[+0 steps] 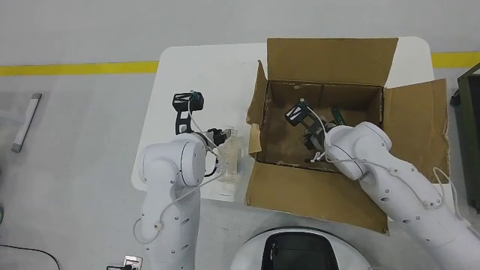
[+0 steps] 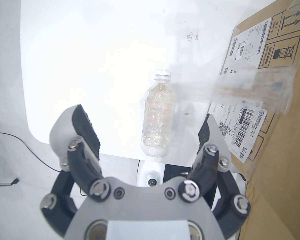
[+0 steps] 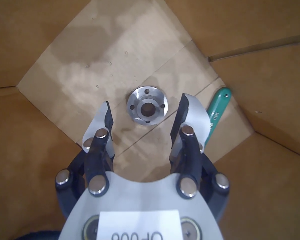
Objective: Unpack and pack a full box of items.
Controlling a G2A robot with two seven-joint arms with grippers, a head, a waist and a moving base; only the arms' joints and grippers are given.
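An open cardboard box (image 1: 330, 60) stands on the right part of the white table (image 1: 195, 67). My right gripper (image 3: 146, 103) hangs open inside the box, its fingers on either side of a round metal flange (image 3: 147, 108) lying on the box floor. A green-handled tool (image 3: 216, 112) lies beside the flange, against the box wall. Outside the box, my left gripper (image 2: 145, 121) is open just short of a clear plastic bottle (image 2: 157, 116) with a white cap. The bottle sits near the table's front edge, beside the box's labelled outer wall (image 2: 285, 151).
A clear plastic wrapper (image 2: 252, 88) rests against the box's outer wall beside the bottle. The box flaps (image 1: 420, 120) are folded outward on all sides. The far left of the table is bare. A yellow floor line (image 1: 75, 67) runs behind the table.
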